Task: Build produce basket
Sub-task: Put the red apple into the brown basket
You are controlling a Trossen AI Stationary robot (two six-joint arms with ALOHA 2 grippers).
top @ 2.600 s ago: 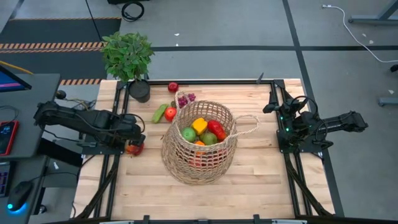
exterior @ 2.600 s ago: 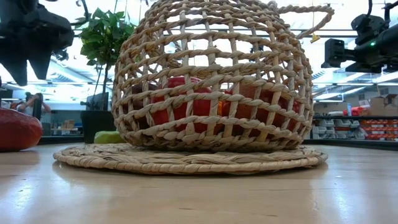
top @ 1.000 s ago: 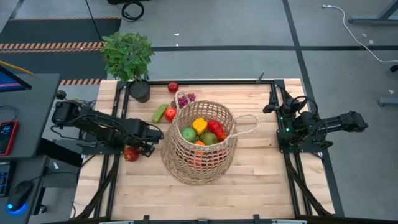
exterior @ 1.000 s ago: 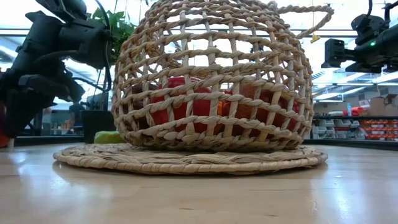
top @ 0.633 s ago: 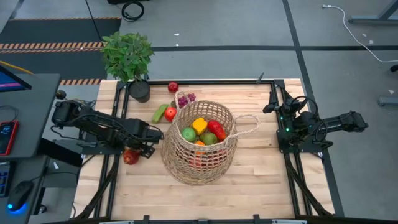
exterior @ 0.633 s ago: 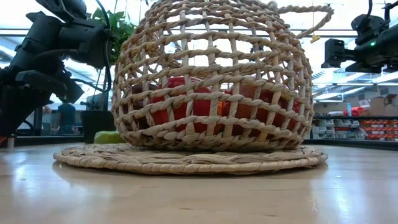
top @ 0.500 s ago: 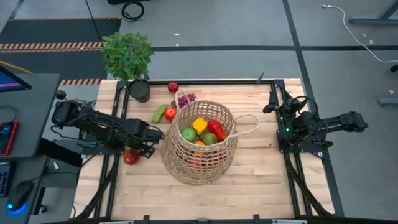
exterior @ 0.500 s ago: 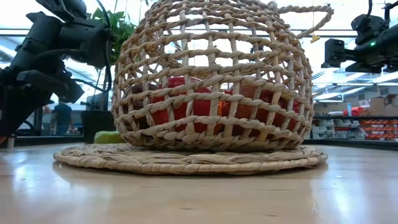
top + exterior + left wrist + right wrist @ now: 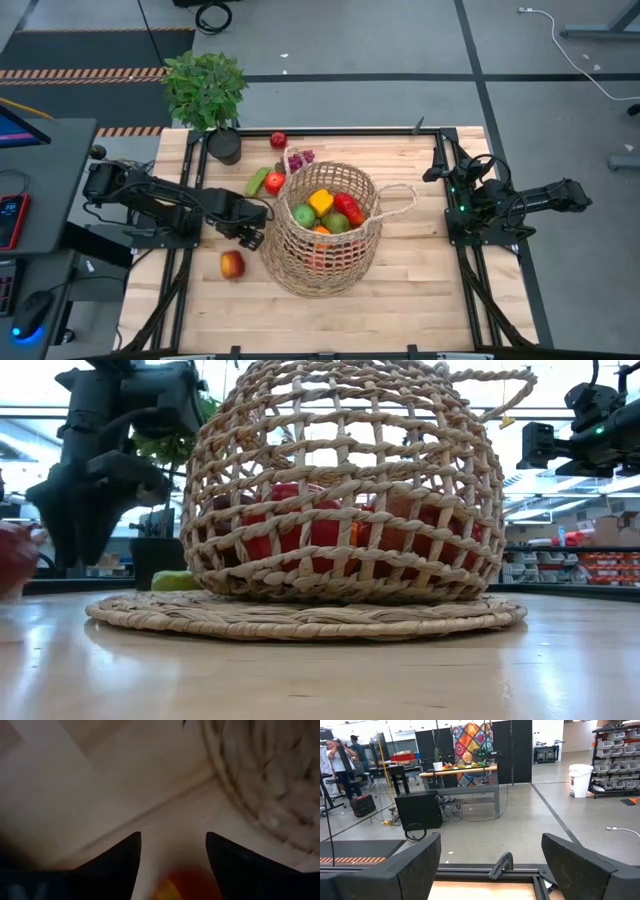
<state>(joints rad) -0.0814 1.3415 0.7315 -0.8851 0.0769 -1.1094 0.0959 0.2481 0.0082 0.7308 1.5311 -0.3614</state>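
From above, the basket is seen at the table's middle, holding a green apple, a yellow pepper and a red pepper. The left gripper is placed just beside the basket's left wall, and a red apple lies free on the table near it, not touching it. A cucumber, a second red apple, grapes and a third red apple are found behind the basket, near a potted plant. The right gripper is kept at the table's right edge, well apart from the produce.

At table height, red produce is seen through the weave, and the left gripper hangs beside the basket.

In the left wrist view, the jaws are parted and empty, with the apple blurred below them.

In the right wrist view, the jaws are spread on nothing.
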